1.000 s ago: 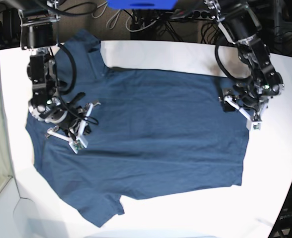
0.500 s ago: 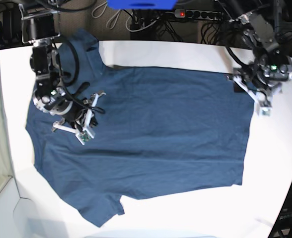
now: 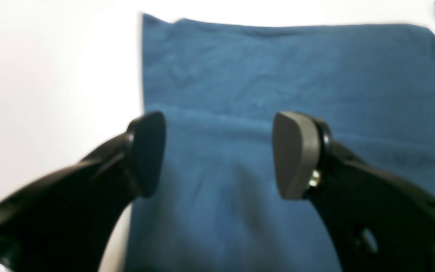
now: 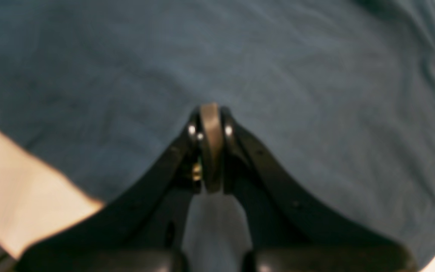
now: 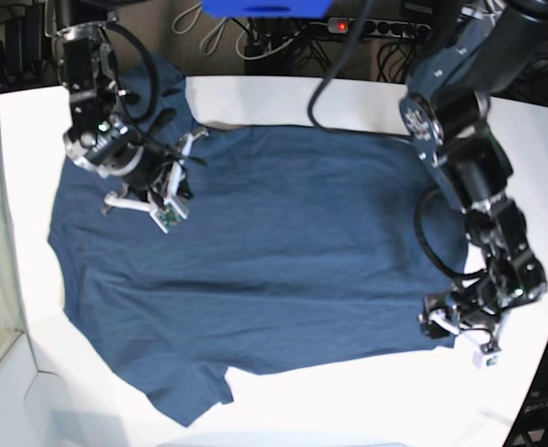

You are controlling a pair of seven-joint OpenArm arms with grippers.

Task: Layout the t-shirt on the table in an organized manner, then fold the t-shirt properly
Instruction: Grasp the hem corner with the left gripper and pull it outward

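My left gripper (image 3: 219,155), jaws spread and holding nothing, hangs over the t-shirt (image 5: 265,270)'s hem corner; my right gripper (image 4: 210,147) is pressed together.

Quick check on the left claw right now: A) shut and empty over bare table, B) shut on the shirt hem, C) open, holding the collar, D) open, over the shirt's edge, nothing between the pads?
D: in the left wrist view the left claw stands open, its two pads wide apart above the t-shirt beside the table, with no cloth gripped.
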